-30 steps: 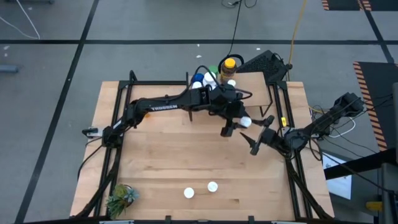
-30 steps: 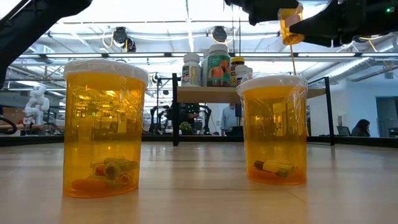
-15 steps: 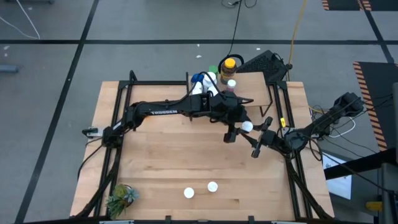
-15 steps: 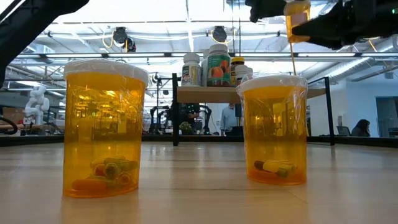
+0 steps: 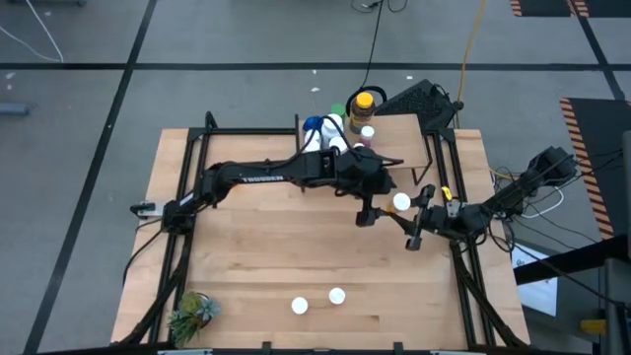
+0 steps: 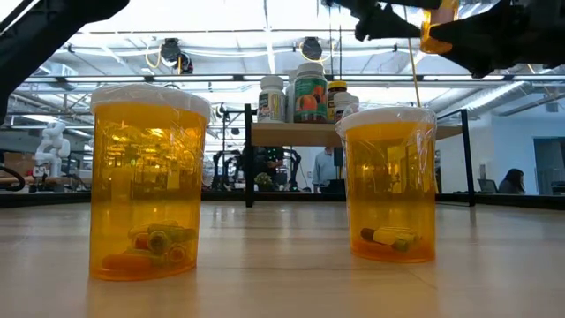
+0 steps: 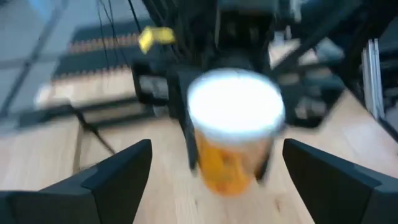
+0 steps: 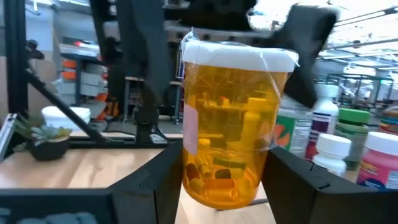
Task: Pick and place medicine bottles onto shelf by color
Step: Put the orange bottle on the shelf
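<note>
Handed-over orange bottle (image 5: 401, 202) now in right hand (image 5: 414, 219); left hand (image 5: 380, 204) spread, released.

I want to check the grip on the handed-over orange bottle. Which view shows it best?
The right wrist view: the orange bottle fills the picture between the right gripper's fingers. The left wrist view blurs it, the high view shows little but its white cap, and the low view crops it.

The left claw (image 5: 371, 204) and right claw (image 5: 415, 219) crowd the shelf's (image 5: 404, 130) front; the table's (image 5: 256, 266) middle lies open.
</note>
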